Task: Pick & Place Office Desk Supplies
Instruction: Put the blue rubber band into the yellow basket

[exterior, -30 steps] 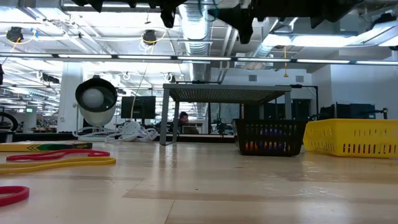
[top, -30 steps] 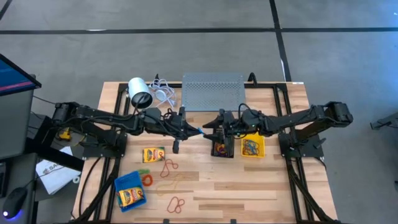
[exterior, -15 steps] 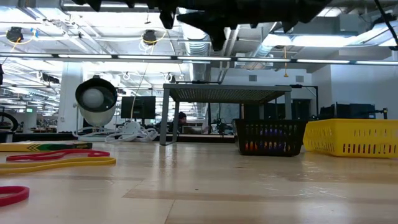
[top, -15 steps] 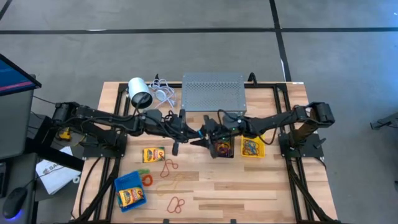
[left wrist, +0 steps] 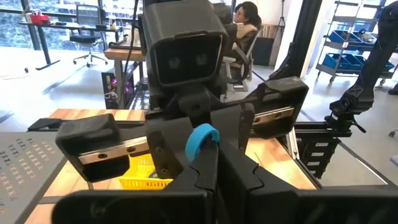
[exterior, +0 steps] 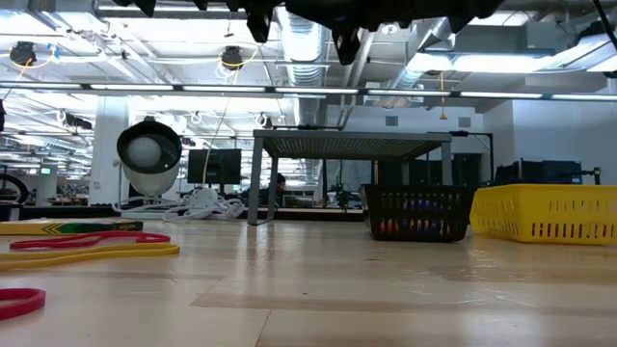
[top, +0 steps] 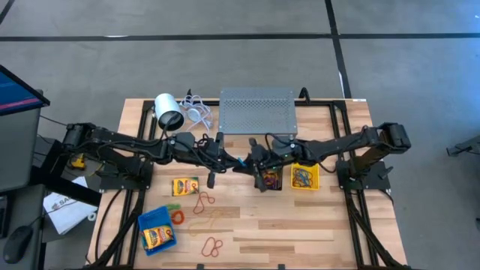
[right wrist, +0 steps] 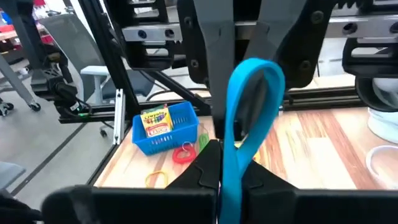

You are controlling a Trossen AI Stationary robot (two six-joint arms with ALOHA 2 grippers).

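A pale blue rubber band (top: 241,160) hangs in mid-air above the table's middle. My left gripper (top: 231,159) and my right gripper (top: 249,162) meet tip to tip there, both shut on it. Right of them stand a black bin (top: 268,178) and a yellow bin (top: 304,177), each with bands inside. A blue bin (top: 156,229) at the near left holds a yellow crayon box. A second crayon box (top: 184,186) lies flat on the table. Red and orange bands (top: 204,202) lie loose near it. My left gripper pinches one end of the band between its two fingers (left wrist: 208,171), coming level from the table's left. A short blue loop (left wrist: 202,138) sticks out past the fingertips, clear of the table. My right gripper pinches the band's other end (right wrist: 222,177) between its two fingers, coming level from the table's right. The loop (right wrist: 252,93) runs forward from the fingertips to the left gripper's fingers, well above the table.
A grey perforated stand (top: 256,109) and a white cylinder (top: 169,112) with a white cable stand along the far edge. More loose bands (top: 213,246) lie near the front edge. A person (left wrist: 245,18) sits in the room behind.
My right gripper has moved toward the table's left, up to the left gripper's fingertips, and has shut on the pale blue band held there. The left gripper has kept still with the band.
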